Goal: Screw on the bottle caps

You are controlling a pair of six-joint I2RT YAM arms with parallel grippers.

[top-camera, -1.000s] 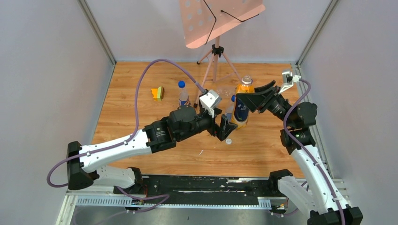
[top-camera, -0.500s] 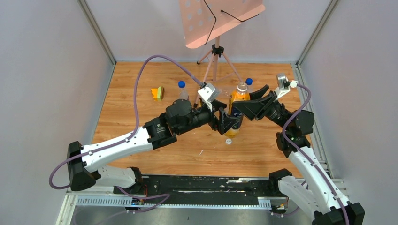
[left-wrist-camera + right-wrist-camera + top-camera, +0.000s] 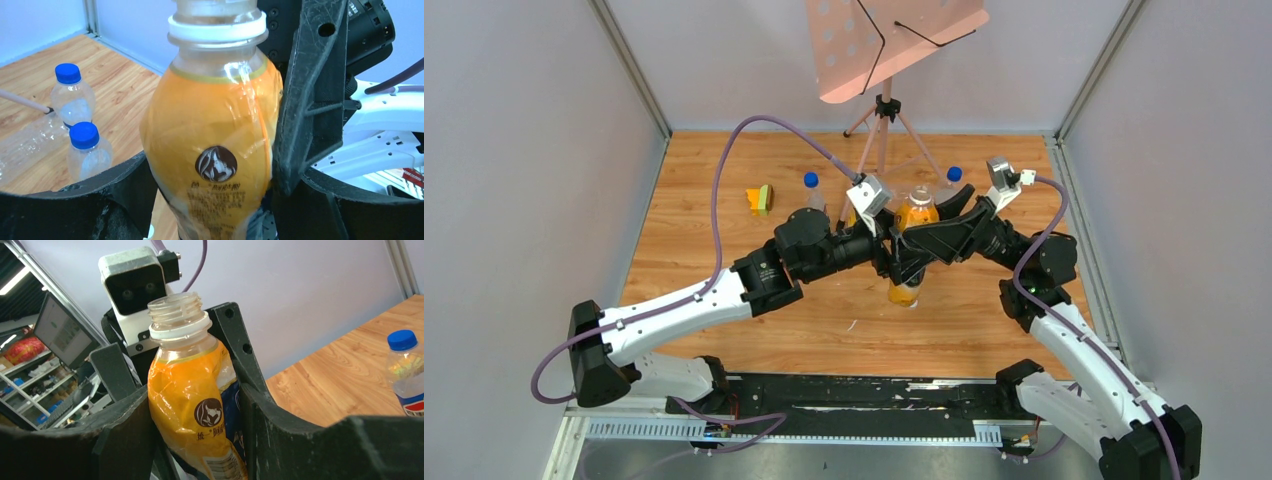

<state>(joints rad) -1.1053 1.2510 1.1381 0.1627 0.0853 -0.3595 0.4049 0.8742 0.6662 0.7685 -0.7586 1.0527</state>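
Left claw [image 3: 210,212] is closing on bottle [image 3: 212,120] at mid-body. Bottle is roughly upright between both claws, and its open neck [image 3: 176,310] is exposed above them, uncapped. Right claw [image 3: 197,442] is clamped on the same body from the opposite side.

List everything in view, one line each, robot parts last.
orange bottle: 1, orange, uncapped, mid-table, gripped by right gripper, left closing on it
clear bottles: 3 it seems, blue caps on, standing; one left of the stand, two at far right
lying bottle: 1, clear, on its side by the far-right pair; cap cannot be told
block: 1, yellow, green and orange, far left
stand: 1, pink, on a tripod at the far edge
table: 1, wood
left gripper: 1, black, closing on the orange bottle
right gripper: 1, black, shut on the orange bottle
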